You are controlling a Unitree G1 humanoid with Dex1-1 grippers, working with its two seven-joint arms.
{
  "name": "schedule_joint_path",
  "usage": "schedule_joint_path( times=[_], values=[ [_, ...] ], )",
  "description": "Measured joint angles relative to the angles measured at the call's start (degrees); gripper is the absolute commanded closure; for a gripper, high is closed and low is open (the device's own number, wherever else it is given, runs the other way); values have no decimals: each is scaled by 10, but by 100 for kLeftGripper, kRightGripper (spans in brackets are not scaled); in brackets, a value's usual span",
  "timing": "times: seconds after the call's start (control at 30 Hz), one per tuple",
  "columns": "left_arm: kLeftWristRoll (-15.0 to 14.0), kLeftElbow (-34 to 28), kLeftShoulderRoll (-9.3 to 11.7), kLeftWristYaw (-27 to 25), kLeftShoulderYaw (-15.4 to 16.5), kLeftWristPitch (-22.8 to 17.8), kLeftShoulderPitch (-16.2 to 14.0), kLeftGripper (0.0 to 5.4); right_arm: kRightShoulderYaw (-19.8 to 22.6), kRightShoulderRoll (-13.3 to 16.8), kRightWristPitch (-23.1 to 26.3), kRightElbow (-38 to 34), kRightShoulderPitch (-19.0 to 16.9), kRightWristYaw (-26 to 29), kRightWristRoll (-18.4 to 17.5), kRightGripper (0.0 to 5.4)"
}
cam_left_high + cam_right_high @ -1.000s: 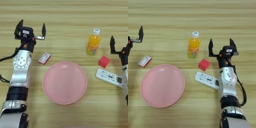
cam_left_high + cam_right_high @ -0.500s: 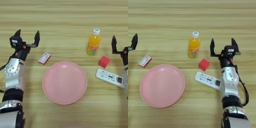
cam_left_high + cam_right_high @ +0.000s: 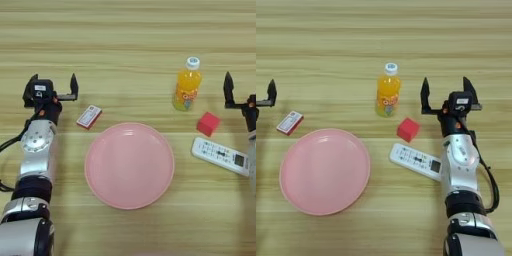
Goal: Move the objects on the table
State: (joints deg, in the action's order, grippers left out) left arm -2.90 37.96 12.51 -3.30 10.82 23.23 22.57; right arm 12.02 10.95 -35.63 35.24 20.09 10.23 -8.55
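The small red-and-white box [image 3: 89, 116] lies flat on the table [image 3: 125, 45], just right of my left gripper [image 3: 54, 83], which is open and holds nothing. The large pink plate [image 3: 129, 164] sits in front of the box, near the middle. The orange bottle [image 3: 388, 91] with its white cap stands upright behind the plate's right side. My right gripper [image 3: 447, 91] is open and empty, right of the bottle with a gap between them.
A small red cube [image 3: 408, 129] lies between the bottle and a white remote control [image 3: 416, 160], which lies partly hidden beneath my right forearm. Bare wood stretches across the far half of the table.
My left gripper swung left and now sits lower, close beside the red-and-white box. The right arm and the things on the table hold still.
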Motion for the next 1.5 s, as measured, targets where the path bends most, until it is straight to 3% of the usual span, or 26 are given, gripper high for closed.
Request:
schedule_joint_path(
  times=[0.4,0.67,0.83,0.93,1.17,1.33,1.5],
  values=[
    [2,0,-2,-11,-5,29,-1,1,-4,-4,23,-55,-2,34,-40,0],
    [1,1,-2,-16,-4,38,-1,1,-31,6,151,-267,-11,93,-112,0],
    [1,5,-2,-19,-4,40,-1,1,-52,24,246,-341,-7,118,-136,0],
    [-1,10,-2,-23,-3,40,-1,1,-66,38,321,-345,12,122,-135,0],
    [-2,12,-3,-25,-3,41,-1,1,-96,62,433,-319,77,130,-107,0],
    [-2,11,-4,-26,-3,43,-2,1,-113,65,448,-257,109,129,-64,0],
    [-2,9,-4,-25,-3,45,-2,1,-126,60,457,-217,123,140,-46,0]
  ],
)
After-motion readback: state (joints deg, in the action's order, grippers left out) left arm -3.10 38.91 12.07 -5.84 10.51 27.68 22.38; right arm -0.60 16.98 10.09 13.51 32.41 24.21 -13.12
